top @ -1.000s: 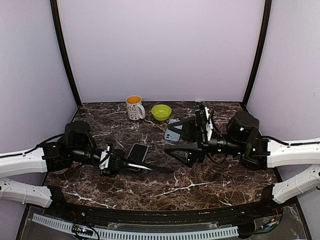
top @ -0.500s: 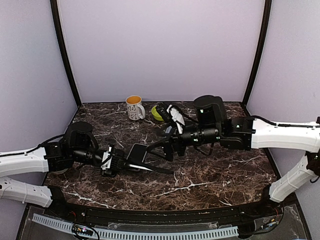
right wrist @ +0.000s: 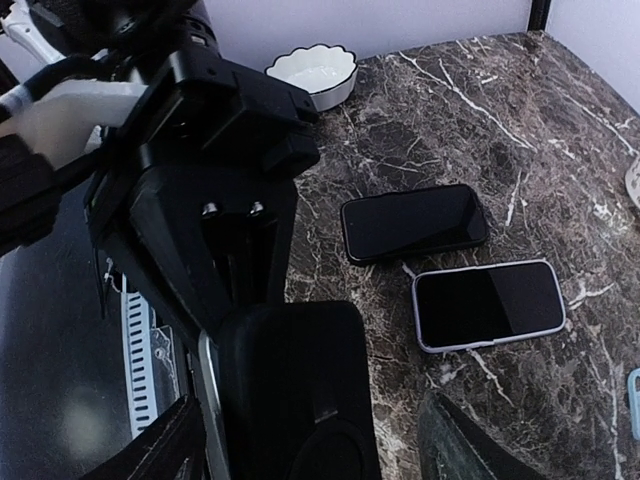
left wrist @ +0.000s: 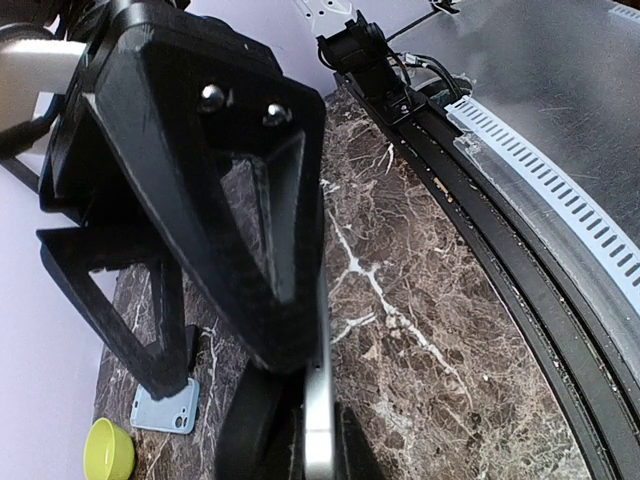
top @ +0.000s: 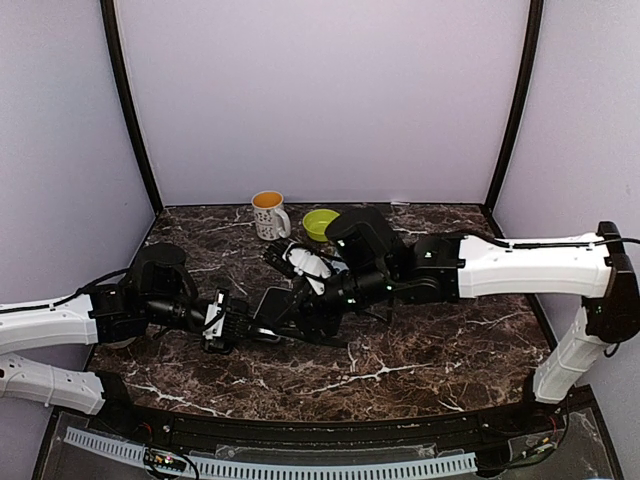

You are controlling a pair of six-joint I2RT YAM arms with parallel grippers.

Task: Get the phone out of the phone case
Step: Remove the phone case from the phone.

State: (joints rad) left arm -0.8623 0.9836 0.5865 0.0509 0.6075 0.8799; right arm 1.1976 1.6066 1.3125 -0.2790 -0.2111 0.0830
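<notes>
My left gripper is shut on a phone in a black case and holds it out over the table. In the left wrist view the phone's silver edge runs edge-on between my fingers. My right gripper has reached across and is open, with one finger on each side of the cased phone. In the right wrist view the black case back fills the space between my fingers, with a gap on the right side. The right gripper's black body is around the phone's far end.
A light blue empty case lies beyond, near a green bowl and a white mug. The right wrist view shows a black phone, a phone in a pale case and a white bowl on the marble.
My right arm has swung left from the right half of the table to the held phone, its fingers now straddling it. The left arm and phone have stayed put.
</notes>
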